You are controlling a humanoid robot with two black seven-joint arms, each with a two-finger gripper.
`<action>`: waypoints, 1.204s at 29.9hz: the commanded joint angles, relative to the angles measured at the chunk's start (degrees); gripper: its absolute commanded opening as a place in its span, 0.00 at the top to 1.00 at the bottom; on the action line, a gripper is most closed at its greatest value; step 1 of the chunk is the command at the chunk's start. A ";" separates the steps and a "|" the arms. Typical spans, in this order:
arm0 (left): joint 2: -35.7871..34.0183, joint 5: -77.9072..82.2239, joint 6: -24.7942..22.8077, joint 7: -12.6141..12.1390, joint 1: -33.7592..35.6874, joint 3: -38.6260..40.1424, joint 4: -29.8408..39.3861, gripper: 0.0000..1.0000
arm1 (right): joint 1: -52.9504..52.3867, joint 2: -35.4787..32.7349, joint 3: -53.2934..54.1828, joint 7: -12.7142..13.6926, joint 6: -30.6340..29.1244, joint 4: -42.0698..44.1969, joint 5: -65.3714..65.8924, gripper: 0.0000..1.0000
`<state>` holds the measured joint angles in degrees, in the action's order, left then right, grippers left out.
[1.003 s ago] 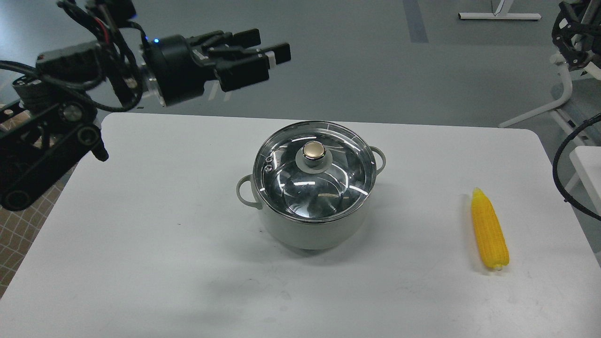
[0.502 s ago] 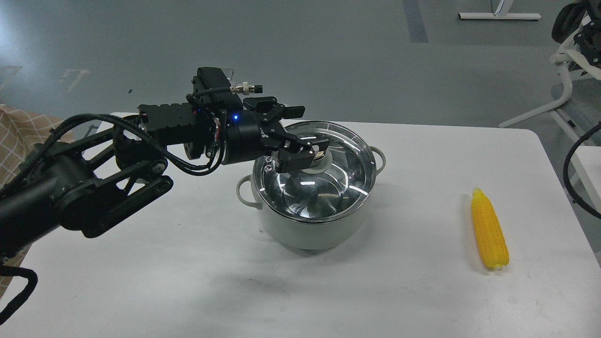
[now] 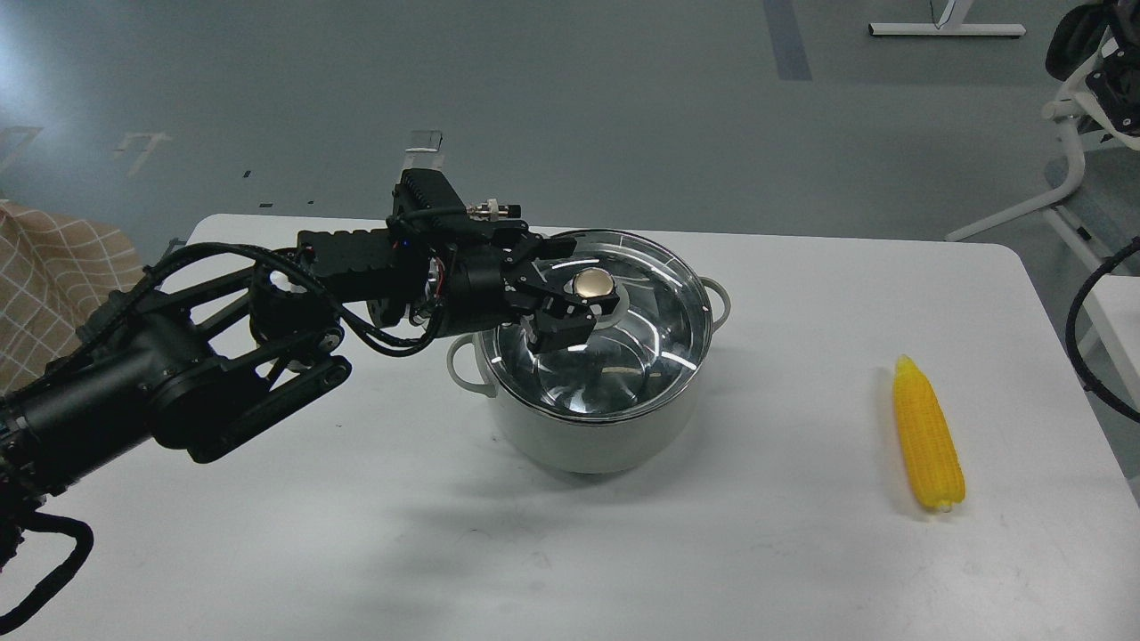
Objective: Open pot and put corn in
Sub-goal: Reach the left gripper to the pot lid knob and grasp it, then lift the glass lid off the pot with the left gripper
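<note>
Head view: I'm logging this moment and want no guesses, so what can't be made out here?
- Left gripper grip on the gold knob: the jaws flank the knob, but contact is hidden by dark fingers.
- Pot contents: glare on the glass lid.
- Right gripper: arm cut off by the right edge.
- Corn underside: faces the table.

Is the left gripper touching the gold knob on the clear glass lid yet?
Cannot tell. In the head view the left gripper has fingers on either side of the gold knob, but no contact or gap shows plainly.
</note>
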<state>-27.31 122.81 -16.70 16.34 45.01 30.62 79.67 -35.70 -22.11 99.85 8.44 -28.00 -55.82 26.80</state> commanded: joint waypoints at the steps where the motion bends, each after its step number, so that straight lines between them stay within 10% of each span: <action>1: 1.29 0.06 0.09 -0.08 -0.09 -0.12 -0.13 0.22 | 0.01 0.04 0.00 0.00 0.00 0.10 0.00 0.00; 7: 1.30 0.15 0.09 -0.17 -0.53 -0.12 -0.13 0.45 | 0.01 0.04 0.00 0.00 0.00 0.10 0.00 0.00; 36: 0.68 -0.46 0.00 0.18 -1.07 0.84 -0.05 0.58 | 0.37 0.57 -0.09 0.00 0.00 0.01 0.00 0.00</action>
<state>-26.31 122.45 -16.58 16.48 43.17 30.99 79.44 -35.35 -21.53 99.76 8.43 -28.00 -55.90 26.80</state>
